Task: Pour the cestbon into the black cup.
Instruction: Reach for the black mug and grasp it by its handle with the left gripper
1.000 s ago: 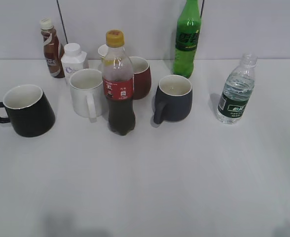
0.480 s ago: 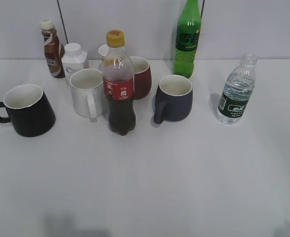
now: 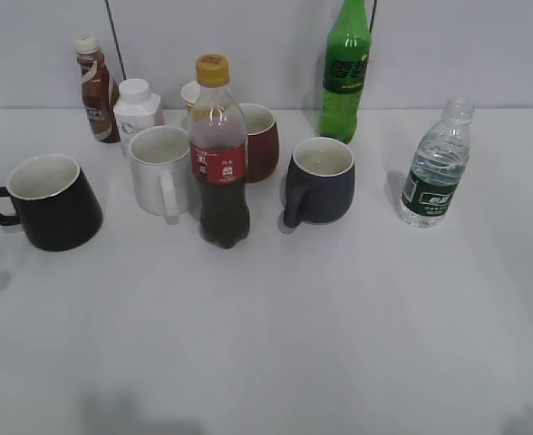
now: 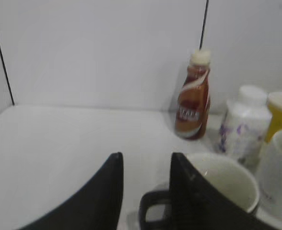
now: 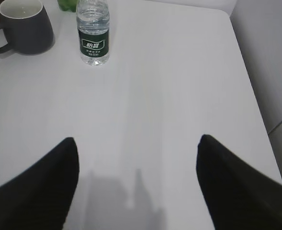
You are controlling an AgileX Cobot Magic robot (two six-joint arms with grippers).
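The cestbon (image 3: pixel 434 172), a small clear bottle with a dark green label, stands upright at the right of the table. It also shows in the right wrist view (image 5: pixel 93 40), far ahead and left of my right gripper (image 5: pixel 136 143), which is open wide and empty. The black cup (image 3: pixel 53 204) stands upright at the left, handle pointing left. In the left wrist view its white inside (image 4: pixel 227 182) lies just behind the right finger of my left gripper (image 4: pixel 146 160), which is open and empty. The handle shows between the fingers. Neither gripper shows in the exterior view.
A cola bottle (image 3: pixel 218 154), white mug (image 3: pixel 160 170), red mug (image 3: pixel 257 140) and grey-blue mug (image 3: pixel 321 181) crowd the middle. A green soda bottle (image 3: pixel 344 72), brown bottle (image 3: pixel 94 91) and white bottle (image 3: pixel 137 109) stand at the back. The table's right edge (image 5: pixel 256 110) is near.
The things on the table have not moved. A faint shadow has appeared at the left edge of the table, beside the black cup.
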